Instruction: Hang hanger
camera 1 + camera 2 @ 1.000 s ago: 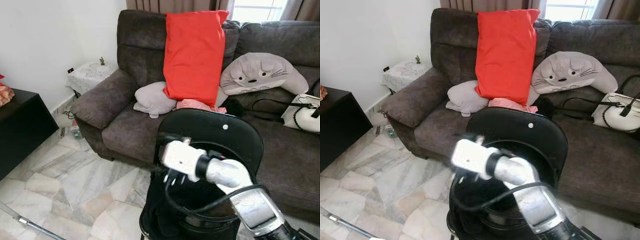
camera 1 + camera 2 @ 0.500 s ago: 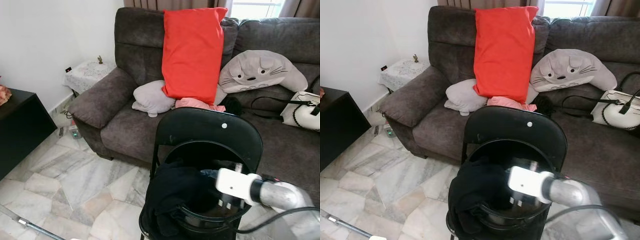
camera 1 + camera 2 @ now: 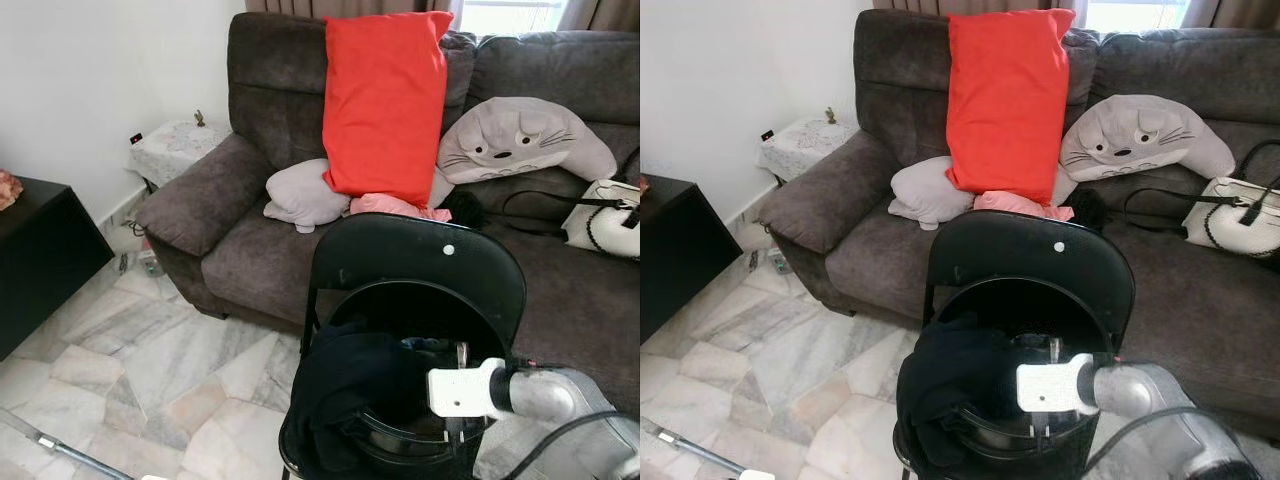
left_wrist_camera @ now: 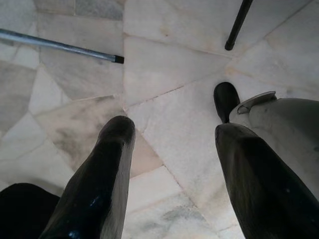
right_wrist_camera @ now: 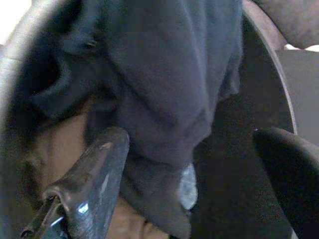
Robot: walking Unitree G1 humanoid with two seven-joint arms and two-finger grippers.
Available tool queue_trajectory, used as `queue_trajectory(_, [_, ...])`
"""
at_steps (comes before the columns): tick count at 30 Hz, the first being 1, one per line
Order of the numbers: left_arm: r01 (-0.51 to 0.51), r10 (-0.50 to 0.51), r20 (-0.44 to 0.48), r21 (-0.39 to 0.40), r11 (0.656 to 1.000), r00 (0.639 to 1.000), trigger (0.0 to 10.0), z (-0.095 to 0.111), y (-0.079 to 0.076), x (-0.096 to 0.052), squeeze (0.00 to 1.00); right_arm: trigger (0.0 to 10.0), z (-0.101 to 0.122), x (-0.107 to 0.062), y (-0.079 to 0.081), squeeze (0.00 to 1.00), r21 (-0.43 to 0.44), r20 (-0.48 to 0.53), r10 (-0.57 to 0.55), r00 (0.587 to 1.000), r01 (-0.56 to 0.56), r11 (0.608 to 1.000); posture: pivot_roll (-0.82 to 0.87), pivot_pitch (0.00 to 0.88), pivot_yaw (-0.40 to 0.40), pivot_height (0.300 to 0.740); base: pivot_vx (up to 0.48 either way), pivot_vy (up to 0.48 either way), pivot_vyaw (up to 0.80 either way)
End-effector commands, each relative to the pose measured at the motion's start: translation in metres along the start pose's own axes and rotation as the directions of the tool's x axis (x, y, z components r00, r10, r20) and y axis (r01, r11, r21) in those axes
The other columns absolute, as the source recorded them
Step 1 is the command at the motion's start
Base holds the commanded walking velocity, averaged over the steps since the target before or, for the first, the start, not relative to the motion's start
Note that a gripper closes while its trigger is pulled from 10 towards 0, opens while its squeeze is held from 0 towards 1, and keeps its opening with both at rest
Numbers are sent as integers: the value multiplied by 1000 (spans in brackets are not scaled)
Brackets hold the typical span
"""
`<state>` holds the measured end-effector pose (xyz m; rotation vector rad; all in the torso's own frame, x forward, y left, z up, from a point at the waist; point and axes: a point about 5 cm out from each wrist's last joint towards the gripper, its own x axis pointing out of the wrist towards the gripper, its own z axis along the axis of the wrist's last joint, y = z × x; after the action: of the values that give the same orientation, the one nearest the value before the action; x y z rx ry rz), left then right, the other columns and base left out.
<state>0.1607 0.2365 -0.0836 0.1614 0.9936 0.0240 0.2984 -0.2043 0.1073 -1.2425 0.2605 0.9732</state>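
A black folding chair (image 3: 415, 265) with a rounded back stands in front of the sofa. A dark garment (image 3: 345, 385) hangs bunched over the left rim of a black tub on its seat and spills over the front edge. My right arm comes in from the lower right, its white wrist (image 3: 458, 392) low over the seat beside the garment. In the right wrist view my right gripper (image 5: 189, 144) is open, its fingers (image 5: 94, 174) spread on either side of a fold of the dark cloth (image 5: 164, 89). My left gripper (image 4: 174, 129) hangs open over the marble floor, holding nothing.
A dark grey sofa (image 3: 200, 200) behind the chair carries a red pillow (image 3: 385, 100), a grey cat cushion (image 3: 525, 140), a small grey cushion (image 3: 305, 195) and a white bag (image 3: 605, 225). A black cabinet (image 3: 40, 250) stands at the left. A metal pole (image 4: 60, 46) lies on the floor.
My right arm has swung from across the chair's front to its right side and dropped lower over the seat, uncovering the dark garment. The camera has shifted slightly.
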Motion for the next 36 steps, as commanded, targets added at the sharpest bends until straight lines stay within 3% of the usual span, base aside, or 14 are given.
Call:
queue_trajectory(1, [-14,15,-39,14,1000,999,10000,-8,5,-2,0,10000,-2,6,-3,0,10,-7,-34,999,34,999,-42,68,111,740,0,0,0])
queue_trajectory(6, [-13,14,-40,21,1000,999,10000,-7,5,-1,0,10000,-4,15,-11,0,7,6,-54,999,54,999,-40,59,111,740,0,0,0])
queue_trajectory(18, [-16,16,-41,14,1000,999,10000,-7,5,-1,0,10000,-5,29,-7,0,34,54,11,998,-13,999,-29,37,101,740,0,0,0])
queue_trajectory(25, [-15,16,-41,14,1000,999,10000,-7,4,-1,0,10000,-3,39,-2,0,7,50,41,998,-41,999,-22,32,96,740,0,0,0])
queue_trajectory(36, [-16,16,-39,5,1000,999,10000,-7,3,-1,0,10000,7,51,-2,0,25,84,37,996,-39,999,-11,41,93,740,0,0,0])
